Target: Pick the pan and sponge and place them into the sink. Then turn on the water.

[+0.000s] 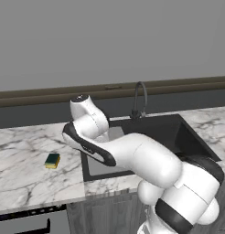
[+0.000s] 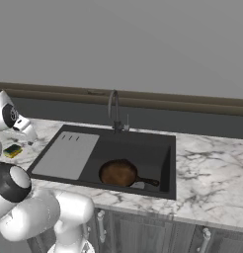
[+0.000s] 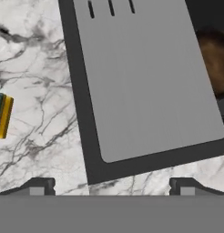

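Our gripper hangs with its jaws spread wide and empty over the sink's front left corner, above the grey drainboard. We see the sponge on the marble counter left of the sink, about midway between the front and back edges. The pan lies in the basin, and the faucet stands at the sink's back rim.

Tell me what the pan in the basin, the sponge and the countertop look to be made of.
Round dark-brown pan: looks like dull cast iron or coated metal, matte, with only a faint sheen. Small green-over-yellow sponge: two-layer block, likely scouring pad on foam; texture is too small to confirm. White grey-veined countertop: marble or marble-look stone, smooth, going by the veining.
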### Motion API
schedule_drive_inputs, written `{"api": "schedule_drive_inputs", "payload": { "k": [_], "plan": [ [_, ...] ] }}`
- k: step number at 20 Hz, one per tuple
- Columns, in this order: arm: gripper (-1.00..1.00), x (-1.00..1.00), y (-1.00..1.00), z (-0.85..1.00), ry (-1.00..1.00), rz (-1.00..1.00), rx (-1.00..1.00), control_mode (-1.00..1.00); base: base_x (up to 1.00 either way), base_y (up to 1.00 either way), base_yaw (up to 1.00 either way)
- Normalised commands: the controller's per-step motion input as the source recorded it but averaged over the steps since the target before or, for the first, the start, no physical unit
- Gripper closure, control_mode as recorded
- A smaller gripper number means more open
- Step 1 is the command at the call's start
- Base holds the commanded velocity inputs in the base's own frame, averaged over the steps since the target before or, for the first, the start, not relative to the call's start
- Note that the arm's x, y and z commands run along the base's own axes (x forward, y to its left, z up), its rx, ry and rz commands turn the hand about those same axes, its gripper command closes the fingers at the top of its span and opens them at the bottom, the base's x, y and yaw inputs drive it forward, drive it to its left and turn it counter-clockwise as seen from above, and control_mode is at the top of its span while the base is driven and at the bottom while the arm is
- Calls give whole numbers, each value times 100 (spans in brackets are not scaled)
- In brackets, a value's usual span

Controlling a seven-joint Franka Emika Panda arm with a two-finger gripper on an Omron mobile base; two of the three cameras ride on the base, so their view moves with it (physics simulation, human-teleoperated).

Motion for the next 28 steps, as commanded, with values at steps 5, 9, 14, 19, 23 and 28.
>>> {"api": "schedule_drive_inputs", "payload": {
  "k": [5,9,14,19,23,28],
  "plan": [
    [-100,3,50,-32,17,0,11,-100,0,0,0],
    [-100,0,36,-47,9,0,4,-100,0,0,0],
    [-100,4,26,-20,1,0,4,-100,0,0,0],
    [-100,6,24,-1,4,0,9,-100,0,0,0],
    [-100,8,30,-16,3,0,8,-100,0,0,0],
    [-100,22,36,-39,3,0,4,-100,0,0,0]
  ]
}}
